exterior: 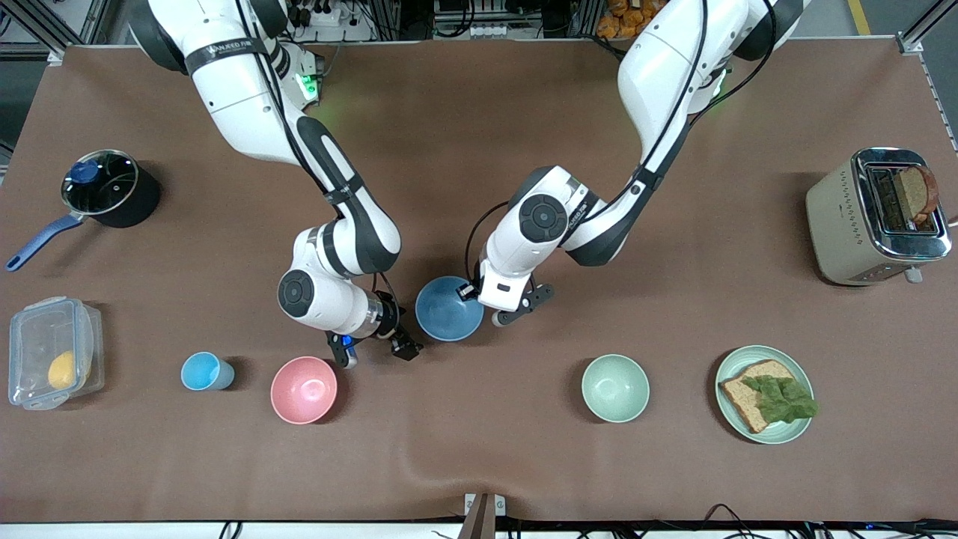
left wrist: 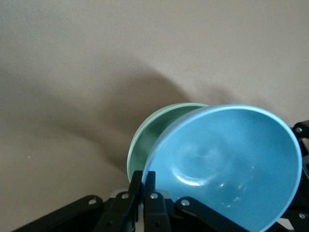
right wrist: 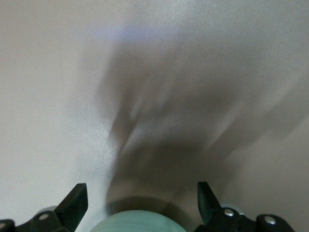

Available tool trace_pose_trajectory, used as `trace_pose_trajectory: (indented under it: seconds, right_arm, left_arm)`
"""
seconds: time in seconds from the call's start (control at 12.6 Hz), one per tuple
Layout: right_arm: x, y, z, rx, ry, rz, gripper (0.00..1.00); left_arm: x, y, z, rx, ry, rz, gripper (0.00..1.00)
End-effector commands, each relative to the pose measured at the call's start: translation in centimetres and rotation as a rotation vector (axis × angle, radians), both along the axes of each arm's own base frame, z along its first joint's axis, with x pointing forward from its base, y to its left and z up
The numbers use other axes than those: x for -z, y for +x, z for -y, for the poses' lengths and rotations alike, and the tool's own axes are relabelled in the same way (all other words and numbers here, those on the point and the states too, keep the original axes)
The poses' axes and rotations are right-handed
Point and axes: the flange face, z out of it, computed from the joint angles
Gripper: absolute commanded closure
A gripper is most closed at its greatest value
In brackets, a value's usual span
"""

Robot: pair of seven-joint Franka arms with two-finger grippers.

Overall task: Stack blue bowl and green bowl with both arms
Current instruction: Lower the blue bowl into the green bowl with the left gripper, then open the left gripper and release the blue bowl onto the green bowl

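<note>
Left wrist view: left gripper [left wrist: 143, 193] fingers clamp blue bowl [left wrist: 227, 164] rim, tilted over green bowl [left wrist: 161, 128]. Right gripper [right wrist: 140, 198] fingers spread wide, holding nothing.

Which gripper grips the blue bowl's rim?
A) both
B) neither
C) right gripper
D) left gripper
D: the left gripper is shut on the rim of the blue bowl, held tilted over the green bowl; the right gripper is open.
</note>
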Motion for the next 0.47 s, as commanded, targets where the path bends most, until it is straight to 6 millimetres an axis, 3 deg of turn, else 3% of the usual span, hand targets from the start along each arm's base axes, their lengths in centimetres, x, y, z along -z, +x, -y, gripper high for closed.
trace_pose_trajectory:
  seconds: [0.0, 0.4]
  right_arm:
    - [0.1, 0.0, -0.6, 0.009, -0.016, 0.004, 0.0]
    - [0.3, 0.0, 0.2, 0.001, -0.03, -0.003, 0.0]
  left_arm:
    - [0.1, 0.4, 0.5, -0.015, 0.01, 0.02, 1.0]
    - [1.5, 0.3, 0.5, -0.016, 0.01, 0.016, 1.0]
